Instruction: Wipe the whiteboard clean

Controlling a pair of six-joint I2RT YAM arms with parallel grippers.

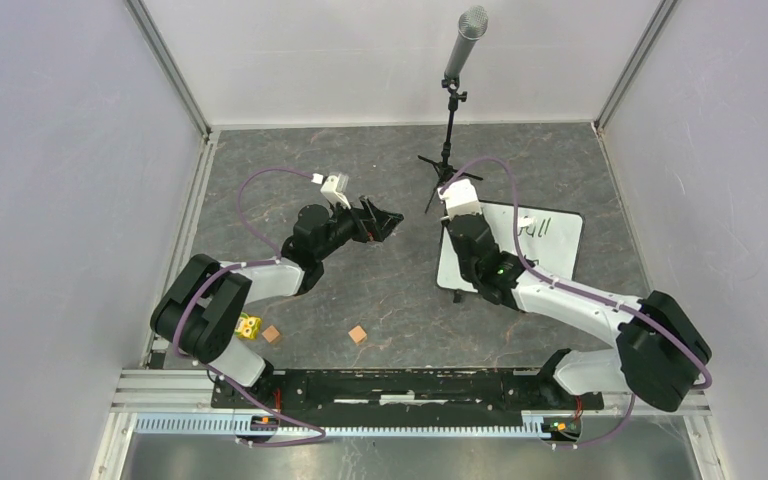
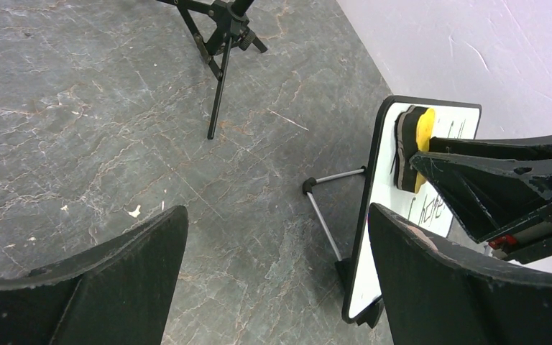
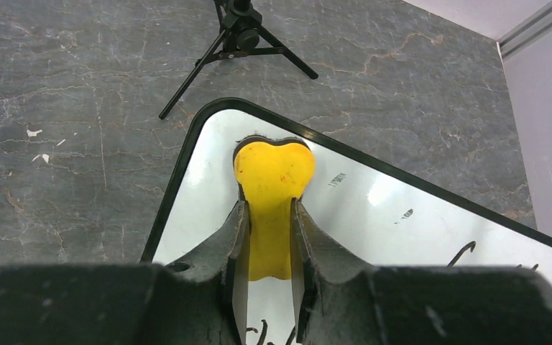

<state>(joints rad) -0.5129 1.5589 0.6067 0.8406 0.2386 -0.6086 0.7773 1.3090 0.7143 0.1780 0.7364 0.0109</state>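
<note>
The whiteboard (image 1: 550,250) lies right of centre, with black handwriting (image 1: 532,228) on it. My right gripper (image 3: 268,205) is shut on a yellow eraser (image 3: 273,169) and presses it on the whiteboard (image 3: 374,215) near its far left corner. In the top view the right gripper (image 1: 457,207) sits over that corner and hides the eraser. The left wrist view shows the whiteboard (image 2: 382,180) edge-on, the eraser (image 2: 411,147) with its black felt against it. My left gripper (image 1: 385,220) is open and empty, left of the whiteboard, apart from it; its jaws stand wide in the left wrist view (image 2: 279,215).
A microphone on a black tripod stand (image 1: 450,130) stands just behind the whiteboard's far left corner. Two small brown blocks (image 1: 358,334) (image 1: 271,334) and a yellow object (image 1: 249,327) lie near the left arm's base. Grey walls close three sides.
</note>
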